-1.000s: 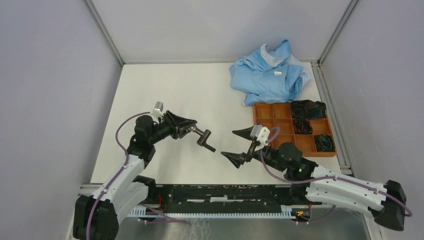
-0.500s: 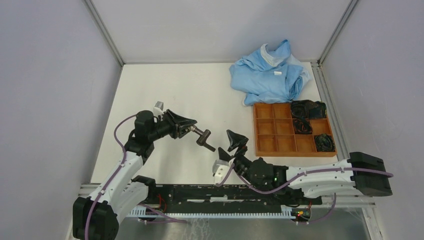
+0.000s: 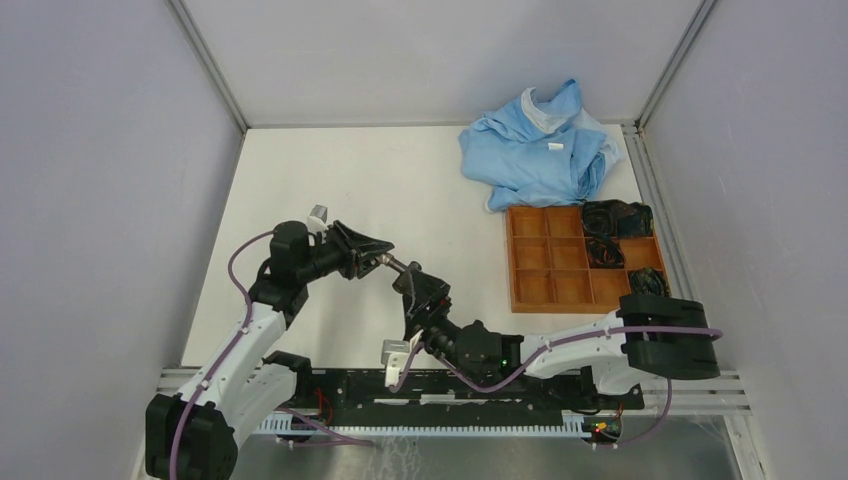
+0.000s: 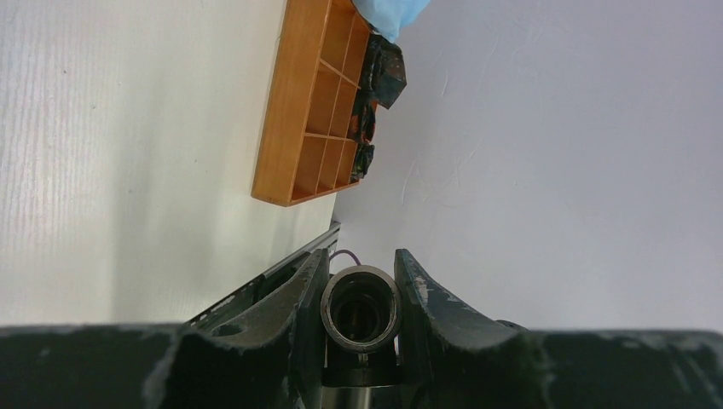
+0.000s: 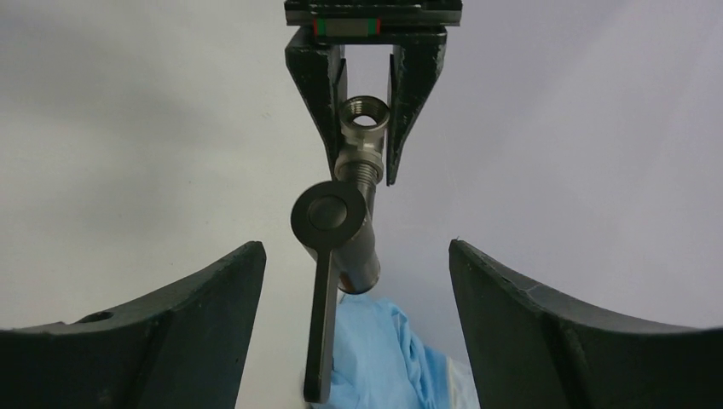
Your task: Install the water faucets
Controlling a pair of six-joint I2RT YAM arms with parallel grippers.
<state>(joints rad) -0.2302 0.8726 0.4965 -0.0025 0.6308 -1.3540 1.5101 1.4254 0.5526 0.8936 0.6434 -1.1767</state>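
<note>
You have one dark grey metal faucet [image 3: 404, 272] above the desk's [image 3: 330, 180] near middle, its open round end pinched between the left fingers [image 5: 317, 81], with threaded neck, round cap and flat lever projecting right.

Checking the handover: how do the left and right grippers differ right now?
The left gripper is shut; the right gripper is open. The left gripper clamps the faucet at its pipe end; the right gripper's jaws stand wide either side of the lever end, not touching. Both face the same faucet.
</note>
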